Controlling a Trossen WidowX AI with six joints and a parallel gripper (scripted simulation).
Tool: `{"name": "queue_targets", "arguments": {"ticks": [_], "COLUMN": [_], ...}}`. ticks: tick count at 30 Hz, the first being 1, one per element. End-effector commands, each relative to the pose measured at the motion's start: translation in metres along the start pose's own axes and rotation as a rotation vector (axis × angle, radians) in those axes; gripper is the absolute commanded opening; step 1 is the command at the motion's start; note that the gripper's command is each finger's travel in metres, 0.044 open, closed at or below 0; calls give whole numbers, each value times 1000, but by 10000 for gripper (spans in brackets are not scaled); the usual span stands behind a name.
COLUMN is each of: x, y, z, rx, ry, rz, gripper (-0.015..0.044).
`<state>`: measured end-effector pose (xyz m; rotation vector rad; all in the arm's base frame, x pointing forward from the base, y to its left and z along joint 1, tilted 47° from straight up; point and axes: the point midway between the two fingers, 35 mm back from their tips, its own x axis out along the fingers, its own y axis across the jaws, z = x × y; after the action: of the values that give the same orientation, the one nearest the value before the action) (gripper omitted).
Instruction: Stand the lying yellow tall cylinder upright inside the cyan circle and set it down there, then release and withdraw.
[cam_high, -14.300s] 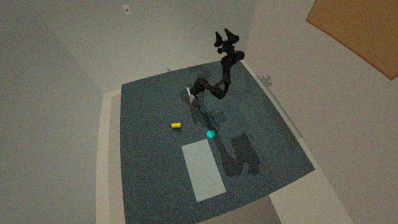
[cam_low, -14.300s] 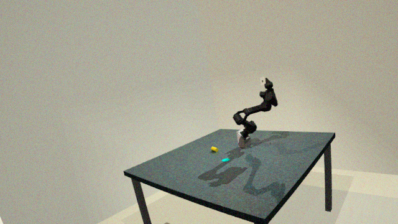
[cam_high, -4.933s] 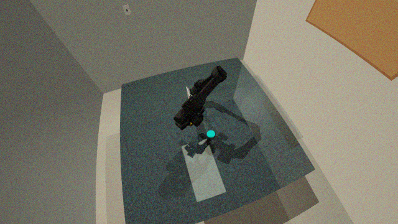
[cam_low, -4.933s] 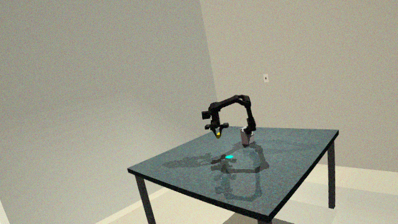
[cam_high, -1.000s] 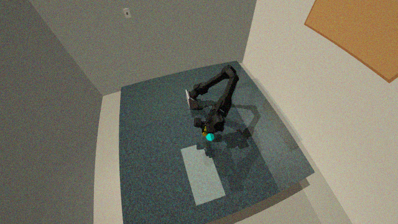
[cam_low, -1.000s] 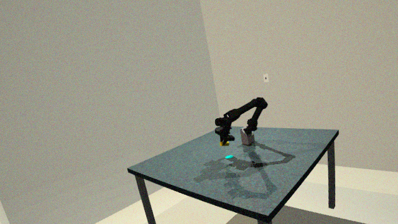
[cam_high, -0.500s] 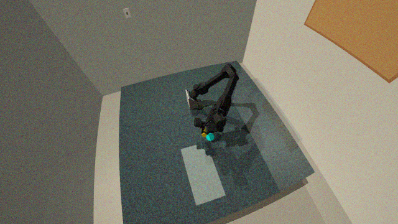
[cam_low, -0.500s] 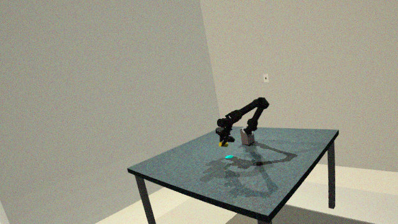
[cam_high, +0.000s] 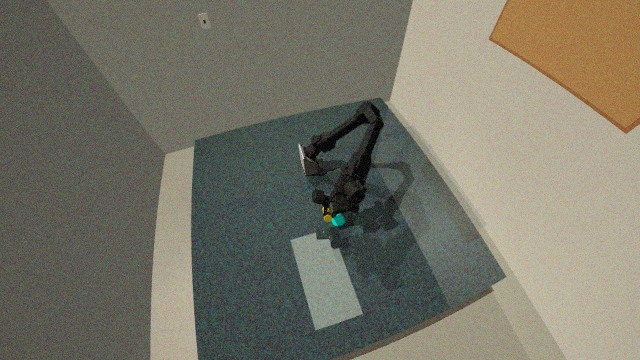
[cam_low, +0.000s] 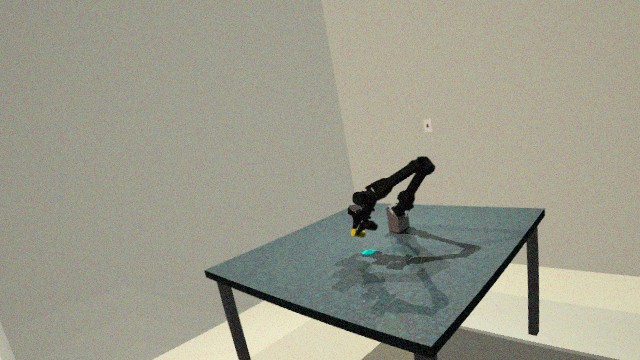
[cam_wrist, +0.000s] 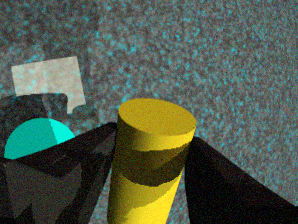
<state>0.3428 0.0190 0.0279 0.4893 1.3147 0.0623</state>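
My gripper (cam_wrist: 152, 139) is shut on the yellow tall cylinder (cam_wrist: 149, 165), which is held between the two dark fingers above the table. In the wrist view its flat end face is turned toward the camera. The cyan circle (cam_wrist: 36, 137) lies on the table to the left, partly hidden by my left finger. In the top view the cylinder (cam_high: 327, 217) shows as a small yellow spot under the gripper, right beside the cyan circle (cam_high: 339, 219). In the exterior view the cylinder (cam_low: 355, 231) hangs above the table, with the cyan circle (cam_low: 369, 252) lower and to the right.
A pale rectangular patch (cam_high: 326, 280) lies on the table in front of the circle. The arm's grey base (cam_low: 398, 220) stands behind the gripper. A small pale patch (cam_wrist: 49, 79) shows on the table beyond the circle.
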Motion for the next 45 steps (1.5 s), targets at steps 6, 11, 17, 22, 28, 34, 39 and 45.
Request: {"name": "queue_targets", "arguments": {"ticks": [6, 11, 17, 22, 28, 34, 39, 45], "x": [-1, 0, 0, 0, 0, 0, -1, -1], "y": [1, 1, 1, 2, 2, 3, 4, 5], "z": [2, 2, 3, 3, 4, 4, 4, 4], "rx": [3, 6, 10, 13, 19, 25, 31, 38], "ry": [-62, -92, -129, -160, -198, -237, -269, -308], "rz": [-19, -27, -35, -41, -47, -51, -54, -55], "gripper": [105, 105, 105, 105, 105, 105, 105, 105]}}
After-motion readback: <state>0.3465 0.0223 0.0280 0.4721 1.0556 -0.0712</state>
